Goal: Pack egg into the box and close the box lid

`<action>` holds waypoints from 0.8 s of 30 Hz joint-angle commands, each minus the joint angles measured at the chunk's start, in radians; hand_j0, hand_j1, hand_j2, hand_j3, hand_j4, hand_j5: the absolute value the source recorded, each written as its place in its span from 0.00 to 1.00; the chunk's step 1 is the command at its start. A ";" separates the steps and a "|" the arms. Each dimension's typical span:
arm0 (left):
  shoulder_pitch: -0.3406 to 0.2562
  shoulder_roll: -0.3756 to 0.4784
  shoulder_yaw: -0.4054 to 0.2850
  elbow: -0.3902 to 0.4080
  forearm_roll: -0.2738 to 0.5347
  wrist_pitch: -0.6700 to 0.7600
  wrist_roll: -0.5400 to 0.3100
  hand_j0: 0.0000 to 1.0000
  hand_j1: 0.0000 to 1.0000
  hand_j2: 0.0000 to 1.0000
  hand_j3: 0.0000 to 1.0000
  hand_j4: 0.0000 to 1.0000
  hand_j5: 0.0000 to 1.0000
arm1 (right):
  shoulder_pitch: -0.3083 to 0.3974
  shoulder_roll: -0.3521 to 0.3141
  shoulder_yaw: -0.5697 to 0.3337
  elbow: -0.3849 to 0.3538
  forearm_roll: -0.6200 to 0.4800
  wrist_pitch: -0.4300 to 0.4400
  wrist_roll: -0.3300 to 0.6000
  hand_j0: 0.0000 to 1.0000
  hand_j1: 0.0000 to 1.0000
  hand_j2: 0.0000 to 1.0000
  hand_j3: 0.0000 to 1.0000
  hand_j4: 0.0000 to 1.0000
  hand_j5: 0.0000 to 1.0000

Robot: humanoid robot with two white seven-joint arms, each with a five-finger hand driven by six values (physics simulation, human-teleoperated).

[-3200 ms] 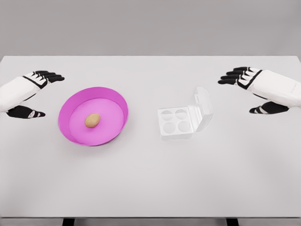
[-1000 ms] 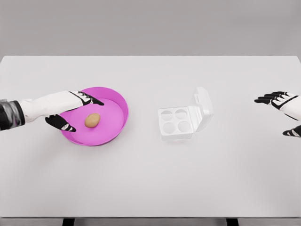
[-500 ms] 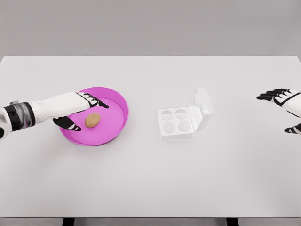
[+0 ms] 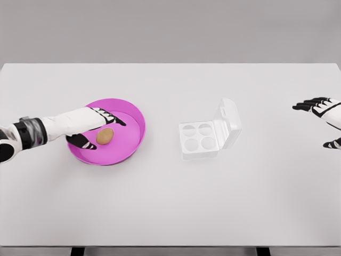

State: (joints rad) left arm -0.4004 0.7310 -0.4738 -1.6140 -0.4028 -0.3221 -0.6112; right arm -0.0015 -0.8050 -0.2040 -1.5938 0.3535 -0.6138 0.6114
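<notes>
Left hand has advanced into the pink bowl, fingers spread wide around the egg, not gripping | egg remains in bowl | box open, empty | right hand withdrawn to table edge, open | grasp imminent.

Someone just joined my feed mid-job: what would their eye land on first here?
The bright pink bowl at table left, with the brown egg lying in it and the left hand open around the egg, not yet gripping. Next, the clear four-cup egg box at centre right, empty, its lid standing open. The right hand hangs open at the far right edge.
</notes>
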 commanded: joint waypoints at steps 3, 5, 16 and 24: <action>0.000 -0.013 0.000 0.016 -0.008 0.001 0.000 0.89 0.89 0.89 0.89 0.89 0.89 | 0.000 0.000 -0.002 0.002 -0.007 0.003 0.000 1.00 1.00 1.00 1.00 1.00 1.00; 0.000 -0.013 -0.002 0.016 -0.008 0.001 0.000 0.88 0.88 0.88 0.88 0.88 0.88 | 0.000 -0.003 -0.002 0.002 -0.005 0.003 0.000 1.00 1.00 1.00 1.00 1.00 1.00; 0.002 -0.035 -0.008 0.023 -0.050 0.003 0.000 0.88 0.88 0.88 0.88 0.88 0.88 | 0.012 0.001 -0.055 0.080 -0.013 0.003 0.000 1.00 1.00 1.00 1.00 1.00 1.00; 0.002 -0.036 -0.011 0.035 -0.060 0.003 0.000 0.87 0.87 0.87 0.87 0.87 0.87 | 0.021 0.036 -0.075 0.087 -0.013 0.003 0.000 1.00 1.00 1.00 1.00 1.00 1.00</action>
State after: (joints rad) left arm -0.3988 0.6950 -0.4846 -1.5825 -0.4642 -0.3204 -0.6112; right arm 0.0184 -0.7793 -0.2753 -1.5083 0.3473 -0.6138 0.6113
